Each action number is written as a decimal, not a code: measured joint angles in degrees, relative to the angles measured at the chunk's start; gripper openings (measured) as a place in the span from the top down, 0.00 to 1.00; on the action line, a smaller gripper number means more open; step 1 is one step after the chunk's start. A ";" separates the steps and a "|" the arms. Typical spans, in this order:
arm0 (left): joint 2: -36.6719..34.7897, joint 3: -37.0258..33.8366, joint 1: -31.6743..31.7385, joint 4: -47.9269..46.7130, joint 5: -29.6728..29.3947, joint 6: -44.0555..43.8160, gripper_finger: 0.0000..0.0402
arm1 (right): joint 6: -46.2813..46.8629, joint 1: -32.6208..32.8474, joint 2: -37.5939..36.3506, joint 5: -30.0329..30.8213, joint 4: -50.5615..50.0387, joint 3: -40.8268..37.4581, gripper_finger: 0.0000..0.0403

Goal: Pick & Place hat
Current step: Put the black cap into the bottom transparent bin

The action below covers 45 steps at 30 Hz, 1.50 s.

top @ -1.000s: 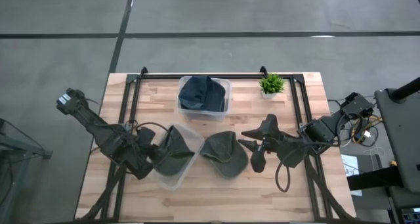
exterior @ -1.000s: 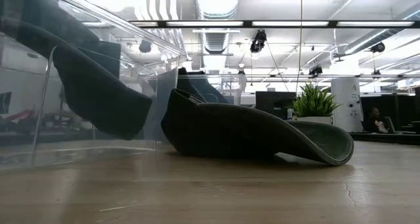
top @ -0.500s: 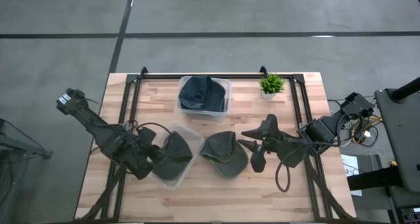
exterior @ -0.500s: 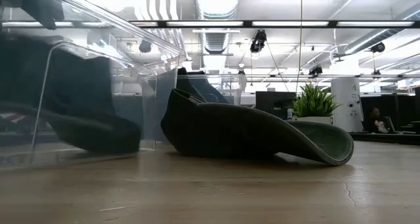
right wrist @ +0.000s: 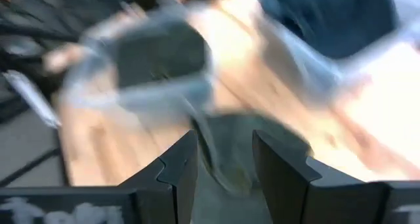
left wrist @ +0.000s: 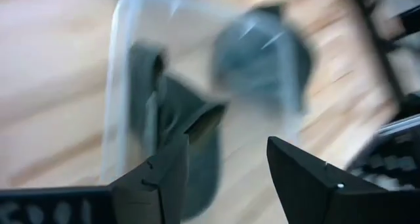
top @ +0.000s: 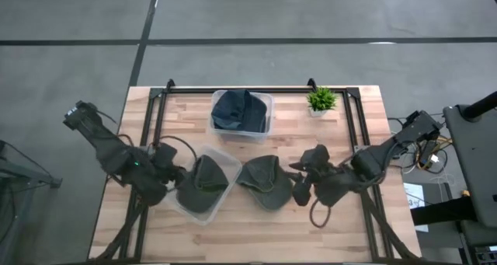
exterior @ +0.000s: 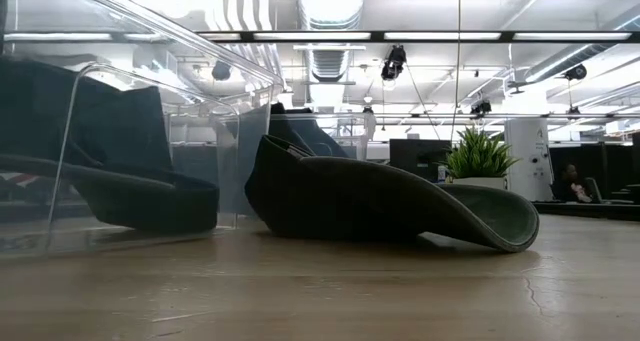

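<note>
Left pincer (top: pixel 172 174) and right pincer (top: pixel 299 181) both gape, seemingly empty, arms stretched inward.

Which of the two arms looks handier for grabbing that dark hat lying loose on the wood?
Probably the right. Its hand sits open right beside the loose hat, facing it. The left hand, also open, is at the clear bin by the hat already inside, with the bin in its way.

Wooden table (top: pixel 357 218): bins (top: pixel 241 112), hat (top: pixel 265 183), plant (top: pixel 321 100).

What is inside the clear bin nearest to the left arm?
A dark green hat lies inside the clear bin, its brim on the floor. Whatever lies beneath the hat is covered.
</note>
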 joint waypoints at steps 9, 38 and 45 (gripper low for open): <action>-3.01 3.72 -2.09 -2.02 -12.12 3.08 0.51 | 14.25 -3.68 -0.46 -12.36 -7.73 -8.72 0.62; -2.92 3.58 -2.11 -3.08 -11.02 1.86 0.51 | 1.10 -19.05 2.77 -34.91 16.19 -29.23 0.39; -2.92 3.58 -2.11 -3.08 -11.11 1.54 0.51 | -1.64 -19.06 9.34 -35.70 19.53 -28.41 0.39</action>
